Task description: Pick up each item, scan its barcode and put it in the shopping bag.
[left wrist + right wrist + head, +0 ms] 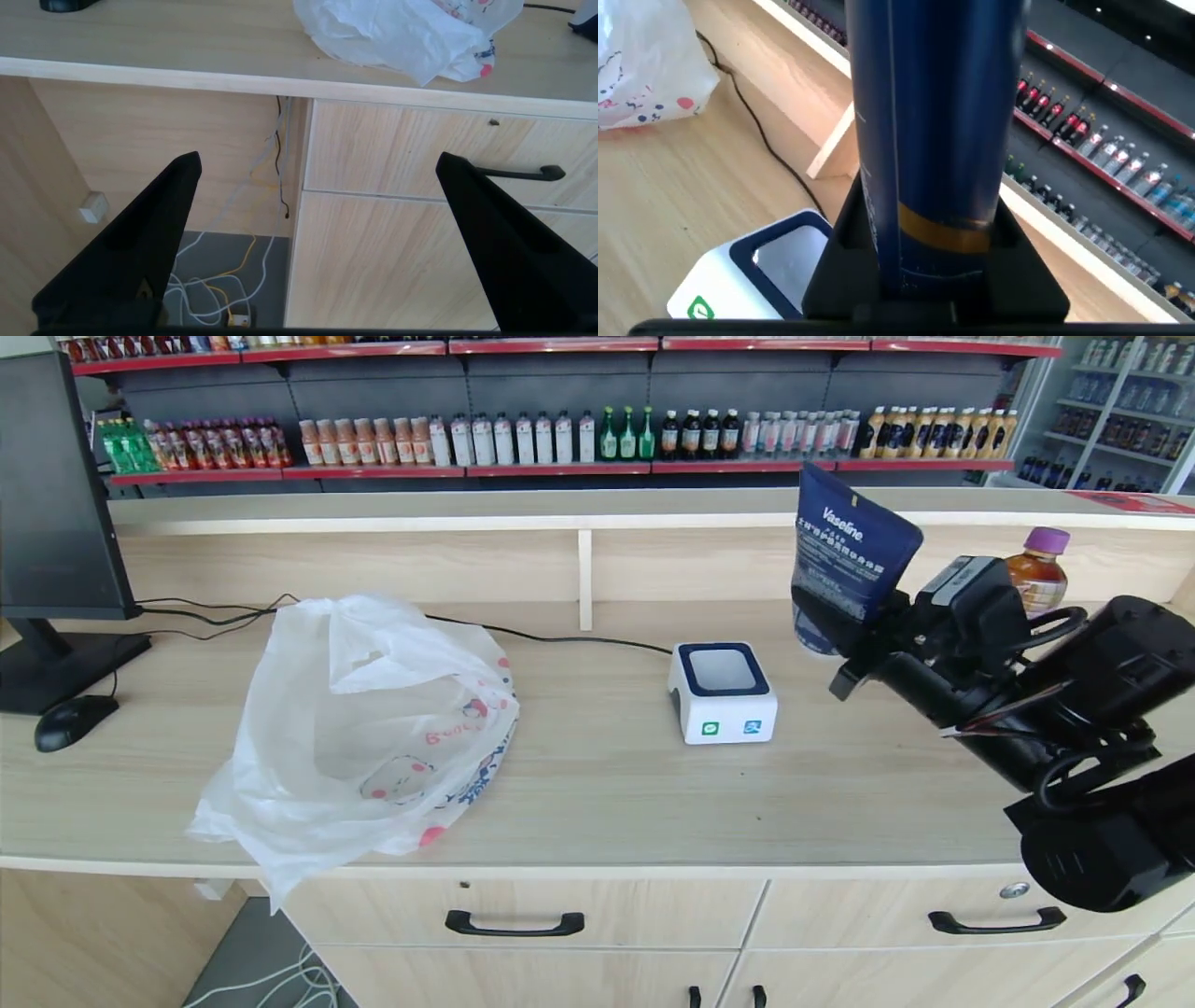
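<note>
Nearest, the left wrist view looks at the drawer fronts (439, 224) below the counter edge, with loose cables (210, 280) on the floor in the open bay beside them. The left gripper (318, 161) hangs there below counter level, its two dark fingers (149, 233) spread wide with nothing between them.

On the counter (607, 784), the white shopping bag (364, 728) slumps near the front edge, its mouth open. The scanner (724, 693) sits to its right, well apart from it, window facing up.

Right of the scanner, the right arm reaches in low from the side, wrist angled upward. Its right gripper (861, 637) is clamped on the bottom of a dark blue pouch (851, 555), which stands almost upright and clear of the counter. The right wrist view adds a gold band across the pouch (934, 121), pinched between the fingers (842, 233), with the scanner (766, 266) below and to one side.

Behind the arm stands a purple-capped bottle (1038, 571) – farther back, shelves of drinks (560, 434).
</note>
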{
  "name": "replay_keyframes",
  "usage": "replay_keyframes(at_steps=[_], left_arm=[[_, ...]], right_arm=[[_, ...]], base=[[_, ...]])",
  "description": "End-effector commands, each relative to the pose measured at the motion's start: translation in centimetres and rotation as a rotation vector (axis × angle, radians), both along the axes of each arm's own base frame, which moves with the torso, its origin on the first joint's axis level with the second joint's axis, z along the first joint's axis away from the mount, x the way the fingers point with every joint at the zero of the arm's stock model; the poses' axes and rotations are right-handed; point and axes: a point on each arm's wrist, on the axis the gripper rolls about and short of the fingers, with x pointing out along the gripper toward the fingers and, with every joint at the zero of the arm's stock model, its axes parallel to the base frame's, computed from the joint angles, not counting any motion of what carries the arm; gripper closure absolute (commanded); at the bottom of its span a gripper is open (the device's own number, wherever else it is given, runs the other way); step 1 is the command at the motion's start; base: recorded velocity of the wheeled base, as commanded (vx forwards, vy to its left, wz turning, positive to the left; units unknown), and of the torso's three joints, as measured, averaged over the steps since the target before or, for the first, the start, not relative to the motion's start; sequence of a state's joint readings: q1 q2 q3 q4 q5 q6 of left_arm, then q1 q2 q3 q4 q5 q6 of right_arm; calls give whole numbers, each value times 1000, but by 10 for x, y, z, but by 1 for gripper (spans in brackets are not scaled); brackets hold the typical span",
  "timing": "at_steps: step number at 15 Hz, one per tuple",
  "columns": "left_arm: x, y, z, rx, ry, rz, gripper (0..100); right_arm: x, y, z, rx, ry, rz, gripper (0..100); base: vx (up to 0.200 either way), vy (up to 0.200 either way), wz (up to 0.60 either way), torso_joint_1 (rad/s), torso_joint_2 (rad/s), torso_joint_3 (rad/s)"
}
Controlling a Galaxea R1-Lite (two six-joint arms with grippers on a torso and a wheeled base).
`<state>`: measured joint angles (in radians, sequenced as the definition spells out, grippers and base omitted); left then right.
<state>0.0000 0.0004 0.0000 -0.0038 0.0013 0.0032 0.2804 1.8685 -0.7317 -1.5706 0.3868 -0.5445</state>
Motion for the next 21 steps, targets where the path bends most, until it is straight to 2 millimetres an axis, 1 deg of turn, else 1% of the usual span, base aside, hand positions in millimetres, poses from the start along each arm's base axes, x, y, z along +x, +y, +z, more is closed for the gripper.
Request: replay_keyframes(at_steps=[1, 2, 4, 5, 7, 11, 14, 15, 17, 19, 21], left_arm=[[0, 0, 0, 0, -1, 2, 0], [0, 0, 0, -2, 0, 2, 0], [0, 0, 0, -3, -1, 0, 0], [0, 0, 0, -3, -3, 0, 0], [0, 0, 0, 0, -3, 0, 0], [0, 0, 0, -2, -3, 0, 0], [0, 0, 0, -2, -3, 2, 0], [0, 0, 0, -2, -3, 0, 0], [0, 0, 0, -2, -3, 2, 0], [0, 0, 0, -2, -3, 0, 0], [0, 0, 0, -2, -3, 2, 0]], right_arm=[[2, -7, -6, -60, -12, 12, 100], [3, -12, -6, -95, -33, 17, 100], [11, -11, -14, -171, -66, 77, 100], [12, -10, -16, -177, -64, 83, 100], [15, -11, -11, -183, -96, 81, 100], [16, -11, -9, -183, -106, 80, 100], [16, -13, -9, -204, -117, 100, 100], [17, -16, -9, -210, -121, 95, 100], [20, -36, -12, -272, -148, 85, 100], [24, -49, -11, -292, -161, 81, 100], [32, -52, -13, -322, -187, 106, 100]], base=[[0, 0, 0, 0, 0, 0], [0, 0, 0, 0, 0, 0], [0, 0, 0, 0, 0, 0], [0, 0, 0, 0, 0, 0], [0, 200, 0, -5, 0, 12], [0, 200, 0, 6, 4, 2], [0, 0, 0, 0, 0, 0], [0, 0, 0, 0, 0, 0], [0, 0, 0, 0, 0, 0], [0, 0, 0, 0, 0, 0], [0, 0, 0, 0, 0, 0]])
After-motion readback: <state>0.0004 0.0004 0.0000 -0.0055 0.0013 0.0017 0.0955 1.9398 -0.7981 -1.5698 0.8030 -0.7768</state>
